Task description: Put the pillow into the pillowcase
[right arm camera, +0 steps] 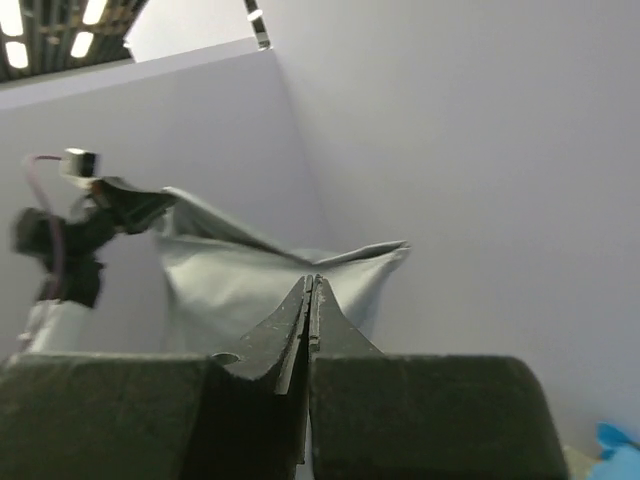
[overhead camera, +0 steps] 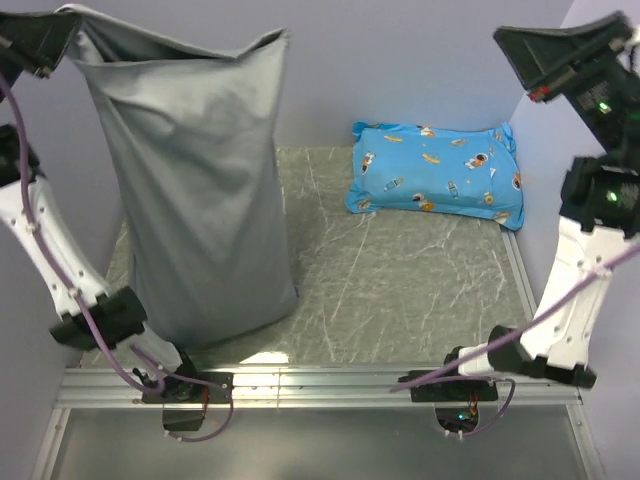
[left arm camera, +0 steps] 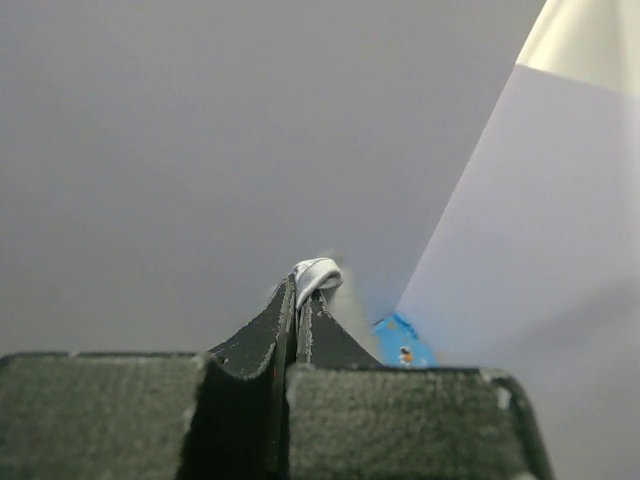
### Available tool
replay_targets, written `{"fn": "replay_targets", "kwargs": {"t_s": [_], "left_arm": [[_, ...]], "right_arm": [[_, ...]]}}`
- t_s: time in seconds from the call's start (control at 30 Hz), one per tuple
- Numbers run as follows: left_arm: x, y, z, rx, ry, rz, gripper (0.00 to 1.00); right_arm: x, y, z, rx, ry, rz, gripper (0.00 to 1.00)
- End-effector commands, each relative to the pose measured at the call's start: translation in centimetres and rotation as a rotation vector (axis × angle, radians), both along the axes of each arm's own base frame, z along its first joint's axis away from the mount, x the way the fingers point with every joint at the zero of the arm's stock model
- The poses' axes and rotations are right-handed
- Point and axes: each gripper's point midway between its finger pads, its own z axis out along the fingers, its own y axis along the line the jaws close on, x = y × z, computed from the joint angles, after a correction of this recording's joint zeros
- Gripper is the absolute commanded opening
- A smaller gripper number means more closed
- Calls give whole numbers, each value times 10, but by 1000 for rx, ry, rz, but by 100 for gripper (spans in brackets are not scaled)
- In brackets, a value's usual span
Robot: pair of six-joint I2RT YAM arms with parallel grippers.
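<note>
The grey pillowcase [overhead camera: 195, 190] hangs tall and bulging at the left, its bottom resting on the table [overhead camera: 400, 290]. My left gripper [overhead camera: 62, 32] is raised high and shut on the case's top left corner; a fold of grey fabric [left arm camera: 318, 270] sticks out between its tips [left arm camera: 303, 292]. The top rim sags across to a free right corner. The white pillow does not show in any view. My right gripper [overhead camera: 503, 38] is raised at the upper right, shut and empty, well apart from the case. In the right wrist view its tips [right arm camera: 310, 283] point toward the case [right arm camera: 230, 285].
A blue cartoon-printed pillow [overhead camera: 437, 172] lies at the back right of the table; a bit of it also shows in the left wrist view [left arm camera: 403, 342]. Plain walls close in the back and both sides. A metal rail [overhead camera: 320, 385] runs along the near edge.
</note>
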Motion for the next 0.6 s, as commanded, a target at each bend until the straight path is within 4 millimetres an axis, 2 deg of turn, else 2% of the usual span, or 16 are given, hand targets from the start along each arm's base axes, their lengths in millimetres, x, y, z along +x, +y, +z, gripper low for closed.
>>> {"fn": "replay_targets", "kwargs": {"t_s": [0.0, 0.03, 0.07, 0.1, 0.13, 0.17, 0.2, 0.27, 0.3, 0.37, 0.4, 0.43, 0.47, 0.5, 0.53, 0.57], "left_arm": [[45, 3, 11, -67, -80, -15, 1], [50, -19, 0, -36, -49, -94, 1], [46, -33, -5, -5, -52, -132, 1], [55, -41, -25, 0, -11, -165, 0], [35, -68, -21, 25, -28, -204, 1], [31, -78, -25, 82, -65, -191, 0], [18, -107, -29, 106, -74, -249, 0], [11, -134, -40, 162, -80, -281, 1], [-3, -165, -45, 172, -84, -374, 0], [-9, -196, -57, 184, -59, -448, 0], [-22, -228, -66, 188, -39, -549, 0], [-28, -244, -72, 203, -43, -589, 1], [-30, -258, -81, 196, 0, -612, 1], [-48, -292, -92, 207, 25, -705, 1], [-56, -308, -101, 218, 43, -737, 1], [-57, -326, -126, 239, 101, -765, 1]], "right_arm": [[61, 12, -35, 32, 145, 86, 0], [62, 19, -43, 25, 159, 103, 3], [76, 23, -71, 25, 239, 105, 10], [69, 27, -78, -27, 207, 80, 22], [68, 38, -90, -48, 227, 96, 29], [76, 41, -117, -60, 300, 92, 37], [72, 43, -124, -86, 293, 89, 46], [74, 43, -147, -105, 356, 85, 48], [78, 39, -155, -148, 353, 57, 49], [76, 33, -164, -194, 392, 19, 49], [78, 29, -168, -234, 382, -7, 49], [76, 25, -166, -250, 379, -25, 50], [76, 15, -175, -259, 424, -53, 52], [76, 6, -178, -284, 423, -90, 54], [78, -5, -180, -290, 438, -129, 55], [77, -30, -182, -283, 478, -211, 55]]}}
